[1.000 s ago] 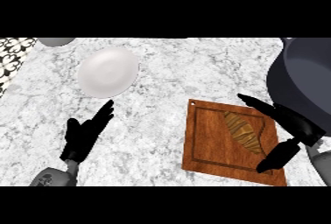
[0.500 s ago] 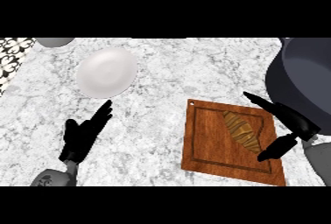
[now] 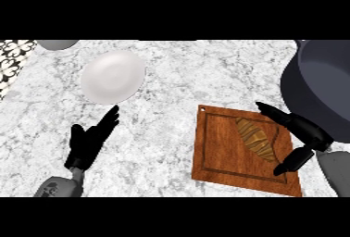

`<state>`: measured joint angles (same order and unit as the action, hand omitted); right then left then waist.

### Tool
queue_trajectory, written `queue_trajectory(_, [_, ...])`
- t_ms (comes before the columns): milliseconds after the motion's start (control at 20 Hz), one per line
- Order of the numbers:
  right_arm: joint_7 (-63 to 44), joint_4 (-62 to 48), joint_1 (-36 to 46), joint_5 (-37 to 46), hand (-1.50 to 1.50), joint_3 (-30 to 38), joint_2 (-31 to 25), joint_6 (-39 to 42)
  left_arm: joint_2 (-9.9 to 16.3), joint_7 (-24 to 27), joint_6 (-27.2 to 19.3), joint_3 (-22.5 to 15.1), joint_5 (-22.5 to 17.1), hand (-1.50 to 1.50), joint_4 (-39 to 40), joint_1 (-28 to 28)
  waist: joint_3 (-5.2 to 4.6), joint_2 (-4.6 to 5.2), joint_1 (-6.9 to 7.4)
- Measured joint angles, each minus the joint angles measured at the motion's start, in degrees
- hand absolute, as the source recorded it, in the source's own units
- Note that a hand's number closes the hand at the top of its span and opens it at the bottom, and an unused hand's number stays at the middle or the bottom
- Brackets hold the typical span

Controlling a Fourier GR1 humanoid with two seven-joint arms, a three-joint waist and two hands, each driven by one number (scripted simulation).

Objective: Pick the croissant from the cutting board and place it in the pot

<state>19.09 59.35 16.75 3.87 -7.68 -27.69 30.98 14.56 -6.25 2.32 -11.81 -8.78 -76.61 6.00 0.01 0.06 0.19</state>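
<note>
Lower right, the right hand [image 3: 301, 139] has slid in closer over the cutting board [image 3: 226, 152], fingers spread wide around the croissant [image 3: 256, 138], gripping nothing yet; left hand [image 3: 89, 141] rests open lower left; pot [image 3: 321, 88] waits upper right, so the grab looks next

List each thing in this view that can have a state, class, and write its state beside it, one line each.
croissant: lying on the cutting board, not lifted.
cutting board: flat on the counter, bearing the croissant.
pot: at the right edge, no lid seen; inside partly visible, nothing seen in it.
plate: on the counter, nothing on it.
right hand: open, fingers and thumb either side of the croissant.
left hand: open, resting, fingers up.
</note>
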Motion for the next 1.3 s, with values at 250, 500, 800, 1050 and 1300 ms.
queue_trajectory(250, [1.8, -7.3, 3.0, -0.9, -1.50, 2.0, 3.2, 3.0, -1.8, -0.3, -0.1, 0.0, 1.4, 0.00, 0.0, 0.2, 0.00, 0.02, 0.15])
queue_trajectory(500, [5.6, -14.9, 5.0, 1.0, -1.50, 3.4, 5.9, 3.4, -1.7, -0.5, 1.7, 2.2, 1.6, 0.00, 0.9, 0.9, -0.04, -0.05, 0.21])
queue_trajectory(800, [12.6, -22.6, 8.0, 6.1, 1.50, 2.6, 7.7, -0.3, -3.2, -1.3, 1.6, 2.1, 3.1, 0.00, 0.0, 0.4, -0.52, -0.47, 0.44])
queue_trajectory(1050, [19.9, -26.7, 8.8, 9.1, 1.50, 1.5, 8.0, -4.7, -2.6, -1.1, 2.8, 2.6, 3.0, 0.00, -1.2, -0.8, -0.90, -0.75, 0.72])
queue_trajectory(1300, [22.1, -28.9, 9.1, 7.6, 1.50, 2.3, 8.9, -5.4, -3.1, -0.7, 2.5, 2.3, 3.8, 0.00, -1.8, -1.7, -1.14, -0.93, 0.81])
